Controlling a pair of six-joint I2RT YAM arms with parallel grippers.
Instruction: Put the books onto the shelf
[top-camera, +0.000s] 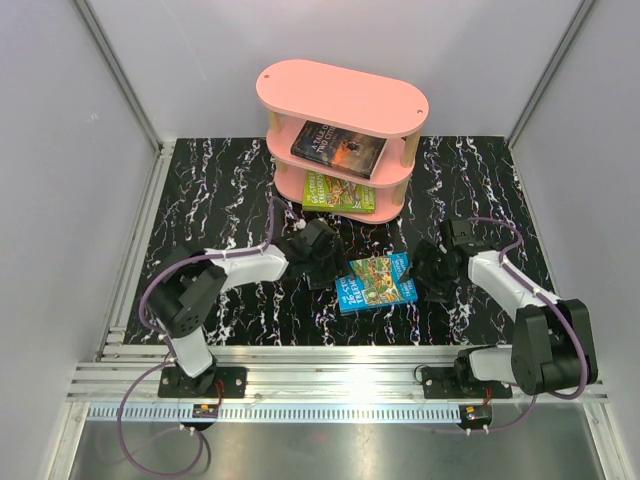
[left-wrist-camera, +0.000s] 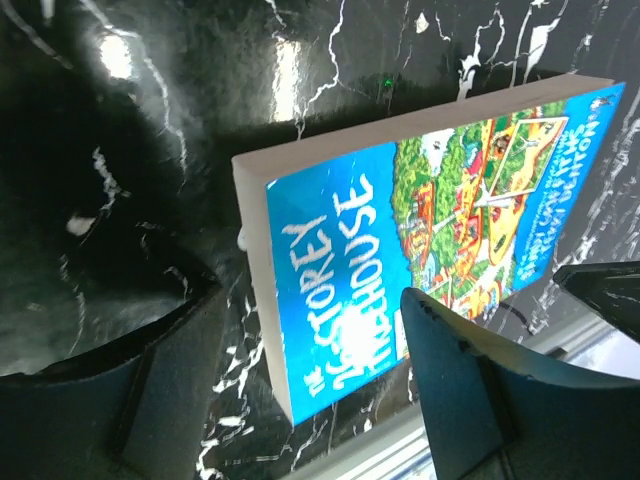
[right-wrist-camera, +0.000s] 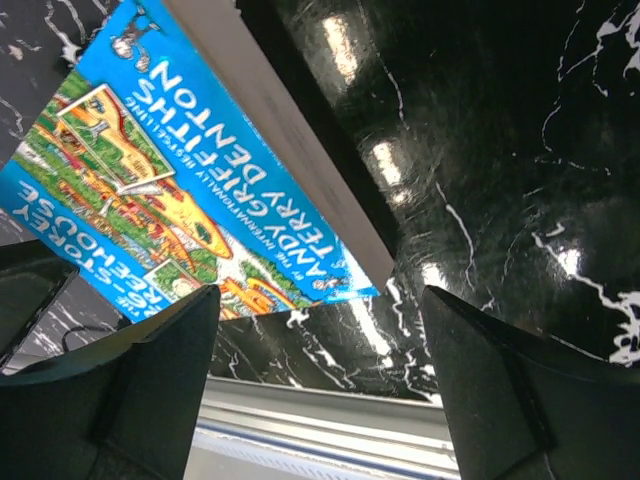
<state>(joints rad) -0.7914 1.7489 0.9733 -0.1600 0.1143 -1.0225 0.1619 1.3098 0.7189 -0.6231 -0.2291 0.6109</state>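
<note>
The left gripper (top-camera: 322, 262) has its fingers (left-wrist-camera: 150, 390) spread wide and holds nothing. It sits at the left edge of the blue Treehouse book (top-camera: 376, 283), with one finger in front of the cover; whether it touches cannot be told. The right gripper (top-camera: 428, 270) also has its fingers (right-wrist-camera: 520, 390) wide and empty, just beside the book's right corner. The book lies flat, cover up, on the black marble tabletop (top-camera: 230, 180), between the two grippers and nearer than the pink shelf (top-camera: 340, 95). On the shelf at the far side, a dark book (top-camera: 338, 148) lies on the middle tier and a green book (top-camera: 340, 192) on the bottom tier.
</note>
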